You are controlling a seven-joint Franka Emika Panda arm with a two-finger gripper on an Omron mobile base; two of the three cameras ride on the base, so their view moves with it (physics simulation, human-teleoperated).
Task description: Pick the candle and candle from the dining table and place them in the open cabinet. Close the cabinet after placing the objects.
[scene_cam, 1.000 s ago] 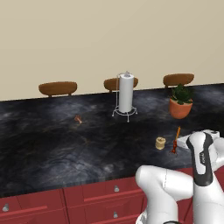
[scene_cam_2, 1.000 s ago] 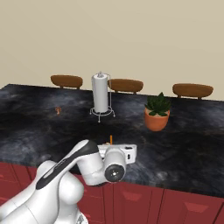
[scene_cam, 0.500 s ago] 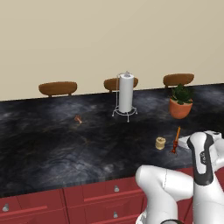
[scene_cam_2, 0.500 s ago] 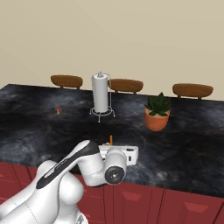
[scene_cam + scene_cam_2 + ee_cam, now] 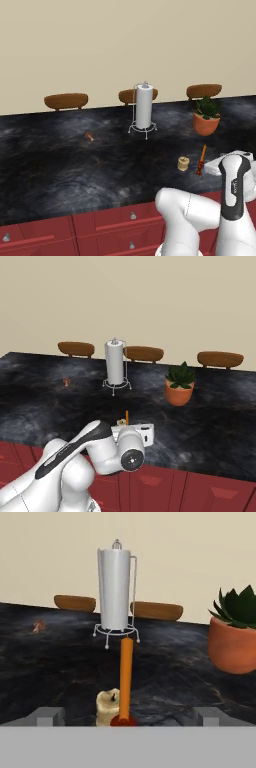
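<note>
From the left base view, the work stands at its first step, as I judge it: both candles sit on the table near its front edge toward the right end, the squat tan jar candle just beside the thin orange taper on its small dark red stand, and the gripper hangs low just to the right of them with nothing lifted. The table top is glossy black marbled stone over dark red drawer fronts with little silver knobs. In the right base view the taper rises just behind the white hand, and farther back stand a wire paper towel holder with its smooth white roll and a leafy plant in a rounded terracotta pot; a tiny reddish lump lies toward the left. In the hand view the fingers are spread wide and empty, level with the table, the taper centred between them and the waxy, lumpy jar candle just left of its stand. The next move, I think, calls for advancing straight so the slim, smooth, tippable taper sits between the pads without the jar being nudged, then closing gently on it.
</note>
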